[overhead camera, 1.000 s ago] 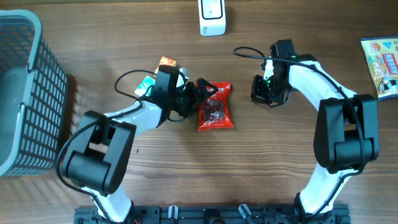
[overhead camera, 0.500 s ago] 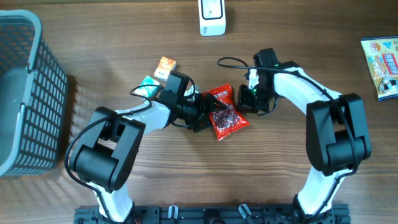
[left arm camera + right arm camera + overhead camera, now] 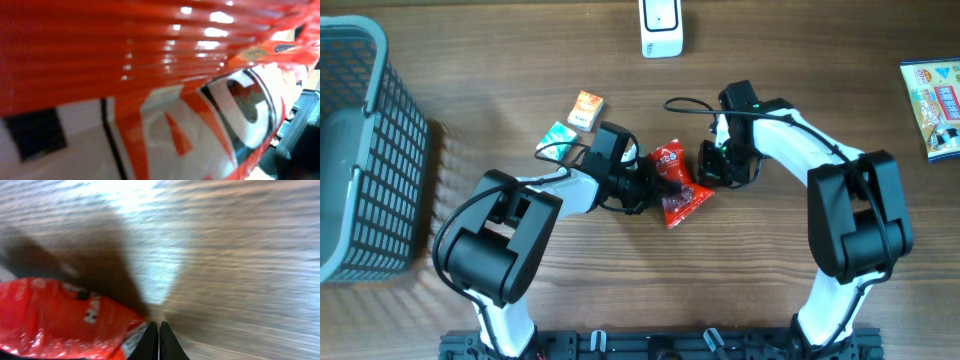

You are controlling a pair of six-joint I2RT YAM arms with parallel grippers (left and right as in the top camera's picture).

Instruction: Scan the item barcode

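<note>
Wood table (image 3: 770,60): red pkt (image 3: 680,186) pinched in L tool (image 3: 655,187), R tool (image 3: 712,170) beside

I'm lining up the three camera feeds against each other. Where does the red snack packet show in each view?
Overhead: the red snack packet lies near the middle of the wooden table.
Left wrist: the packet fills almost the whole frame, very close.
Right wrist: the packet sits in the lower left corner.
Shared landmark: the wooden table, bare across the right wrist view; the left wrist view shows almost none of it.
</note>
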